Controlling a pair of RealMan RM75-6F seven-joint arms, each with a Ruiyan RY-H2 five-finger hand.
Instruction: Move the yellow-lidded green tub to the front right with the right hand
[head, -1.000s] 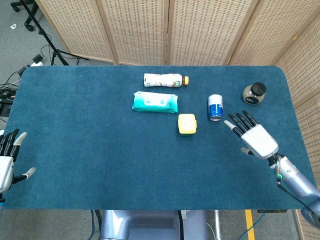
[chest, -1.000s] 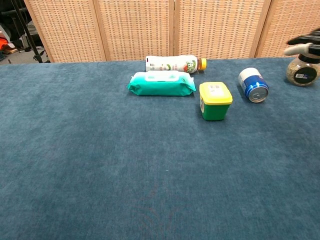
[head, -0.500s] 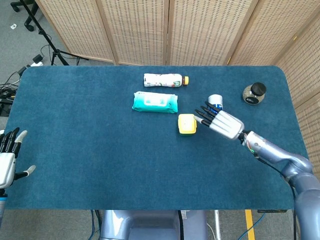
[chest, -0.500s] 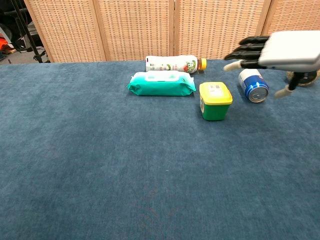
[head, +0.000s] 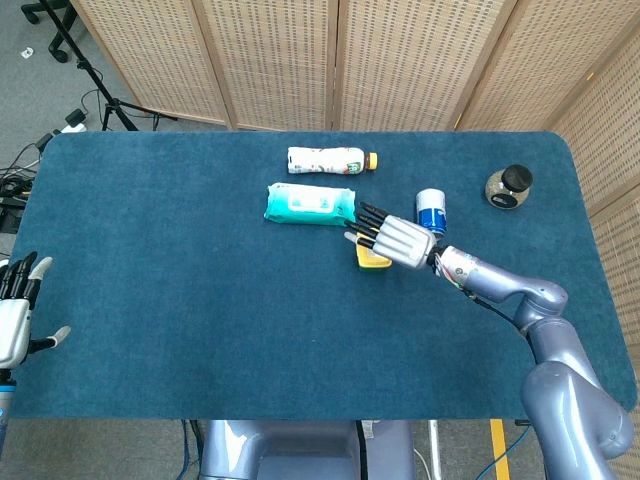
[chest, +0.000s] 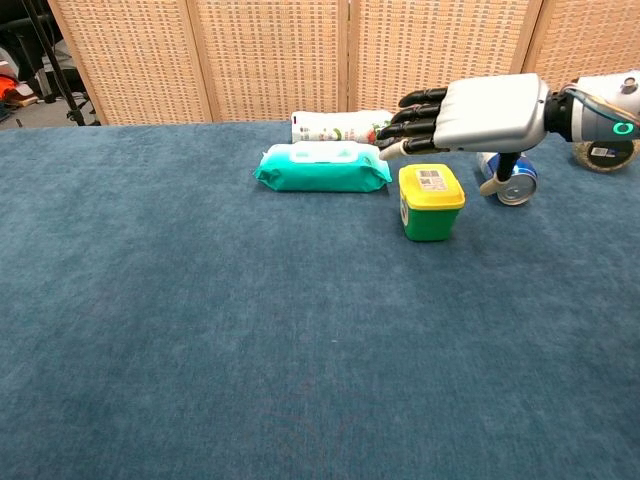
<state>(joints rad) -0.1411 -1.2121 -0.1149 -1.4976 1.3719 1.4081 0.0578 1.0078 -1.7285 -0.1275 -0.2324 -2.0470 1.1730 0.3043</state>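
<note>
The desk (head: 180, 280) is covered in deep blue cloth. The tub (chest: 430, 212) is green with a yellow lid. The wipes pack (chest: 322, 167) is teal, the can (chest: 518, 183) blue and white, the right hand (chest: 470, 112) silver with black fingers (chest: 418, 114).

Even, bright light falls on my table (head: 180, 300) from above, with no glare on its felt. Shadows are soft and small; the one under my right hand (chest: 490, 112) barely darkens the cloth. Both views are sharp to the surface's edges. My head view bows the far edge slightly, and my left hand (head: 14, 315) is cut off at the frame.
</note>
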